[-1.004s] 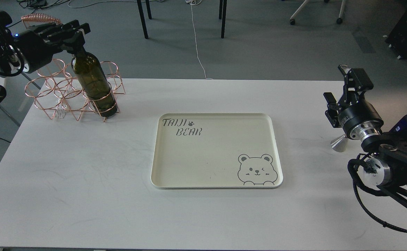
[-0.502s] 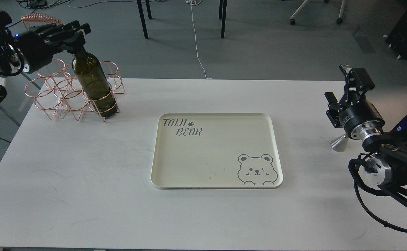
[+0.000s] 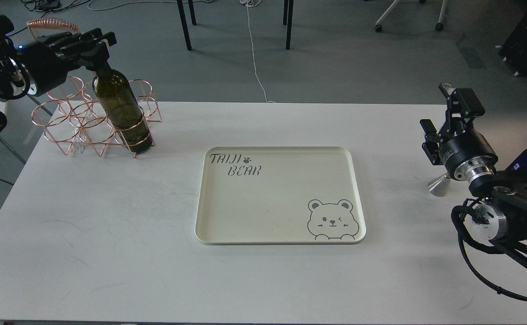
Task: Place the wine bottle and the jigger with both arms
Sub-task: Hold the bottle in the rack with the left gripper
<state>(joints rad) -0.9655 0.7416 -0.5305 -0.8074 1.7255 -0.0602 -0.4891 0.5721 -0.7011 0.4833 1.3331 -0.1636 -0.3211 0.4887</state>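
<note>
The dark green wine bottle [image 3: 121, 110] stands tilted in a copper wire rack [image 3: 71, 122] at the table's far left. My left gripper [image 3: 97, 48] is shut around the top of its neck, which it hides. The steel jigger [image 3: 438, 186] stands on the table right of the tray. Only one shiny cone shows, as my right wrist covers the rest. My right gripper [image 3: 445, 113] is just beyond and above the jigger, its fingers apart and empty.
A cream tray [image 3: 209, 225] with a bear drawing and "TAIJI BEAR" lettering lies flat at the middle of the white table. The rack has several empty rings beside the bottle. Chair legs and a cable are on the floor behind the table.
The left arm has stayed still with the bottle neck in its grip. The bottle has barely moved. The right arm has stayed nearly still.
</note>
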